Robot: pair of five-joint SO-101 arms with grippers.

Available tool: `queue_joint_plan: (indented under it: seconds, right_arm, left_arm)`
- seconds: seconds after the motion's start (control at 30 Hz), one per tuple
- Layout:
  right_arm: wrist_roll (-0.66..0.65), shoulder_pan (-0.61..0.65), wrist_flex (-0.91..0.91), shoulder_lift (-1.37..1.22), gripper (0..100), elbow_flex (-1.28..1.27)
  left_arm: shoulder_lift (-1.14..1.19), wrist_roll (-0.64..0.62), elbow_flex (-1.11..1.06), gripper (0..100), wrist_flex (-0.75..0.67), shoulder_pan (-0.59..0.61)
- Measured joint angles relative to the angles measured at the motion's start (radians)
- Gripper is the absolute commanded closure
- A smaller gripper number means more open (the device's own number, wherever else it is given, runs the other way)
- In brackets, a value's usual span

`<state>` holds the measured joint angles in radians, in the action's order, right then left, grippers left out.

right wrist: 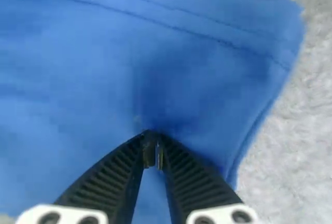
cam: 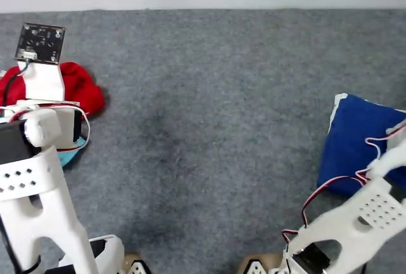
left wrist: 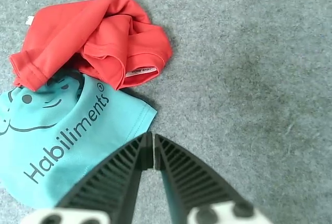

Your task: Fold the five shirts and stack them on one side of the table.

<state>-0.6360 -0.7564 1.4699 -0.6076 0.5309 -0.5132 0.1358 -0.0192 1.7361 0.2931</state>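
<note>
Two unfolded shirts lie by your left gripper (left wrist: 154,142), shut and empty over the edge of the teal printed shirt (left wrist: 62,151) beside the crumpled red shirt (left wrist: 98,32), so open wide before descending, while your right gripper (right wrist: 152,142), also closed, presses the folded blue shirt (right wrist: 155,53) across the grey felt table (cam: 209,128).

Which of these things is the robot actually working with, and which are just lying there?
Part of the job:
red shirt
teal shirt
blue shirt
white cloth edge under the blue one, perhaps another shirt

Just there:
grey mat
circuit board on an arm
</note>
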Motion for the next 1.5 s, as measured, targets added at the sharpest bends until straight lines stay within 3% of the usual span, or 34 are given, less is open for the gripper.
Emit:
queue_joint_plan:
  seconds: [0.2, 0.37, 0.5, 0.67, 0.87, 1.37, 1.5]
  right_arm:
    - [0.061, 0.058, 0.265, 0.132, 99.0, 0.083]
    - [0.118, 0.104, 0.282, 0.275, 99.0, 0.057]
    - [0.129, 0.141, 0.284, 0.385, 99.0, -0.101]
    - [0.133, 0.158, 0.284, 0.545, 99.0, -0.358]
    - [0.133, 0.160, 0.284, 0.687, 99.0, -0.631]
    - [0.135, 0.160, 0.284, 0.781, 99.0, -0.720]
    - [0.137, 0.160, 0.284, 0.796, 99.0, -0.723]
  left_arm:
    - [0.000, 0.000, 0.000, 98, 0.000, 0.000]
    - [0.000, 0.008, 0.000, 94, 0.000, 0.006]
    - [0.002, 0.089, -0.060, 84, 0.000, 0.084]
    - [0.060, 0.227, -0.147, 81, -0.003, 0.235]
    - [0.232, 0.413, -0.207, 81, -0.110, 0.313]
    - [0.694, 0.526, -0.207, 82, -0.384, 0.313]
    - [0.798, 0.522, -0.207, 91, -0.465, 0.313]
